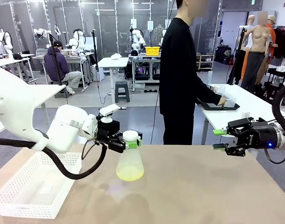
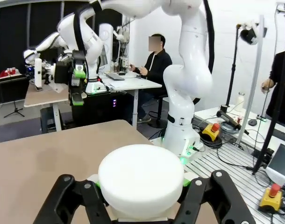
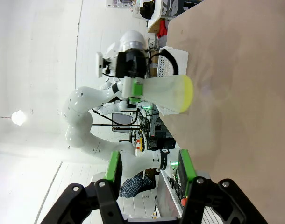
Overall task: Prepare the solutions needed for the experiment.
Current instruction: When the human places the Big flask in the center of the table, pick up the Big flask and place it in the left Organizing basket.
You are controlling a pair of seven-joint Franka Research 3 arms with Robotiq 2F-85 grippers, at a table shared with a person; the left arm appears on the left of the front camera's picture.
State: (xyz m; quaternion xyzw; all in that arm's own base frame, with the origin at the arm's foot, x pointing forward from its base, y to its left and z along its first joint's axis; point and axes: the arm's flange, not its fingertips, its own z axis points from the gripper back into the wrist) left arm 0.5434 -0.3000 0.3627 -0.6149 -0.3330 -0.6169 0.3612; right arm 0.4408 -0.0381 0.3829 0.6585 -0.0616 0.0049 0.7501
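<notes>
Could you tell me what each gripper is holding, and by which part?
Left gripper grips the conical flask by its neck; right gripper holds nothing.

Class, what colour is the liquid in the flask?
Pale yellow-green liquid, clearest in the front view.

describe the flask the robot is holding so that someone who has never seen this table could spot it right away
Above the brown table, look left of centre, just right of the white mesh basket. The left gripper is shut on the neck of a frosted conical flask. Its white cap and the pale yellow-green liquid pooled in its base set it apart.
</notes>
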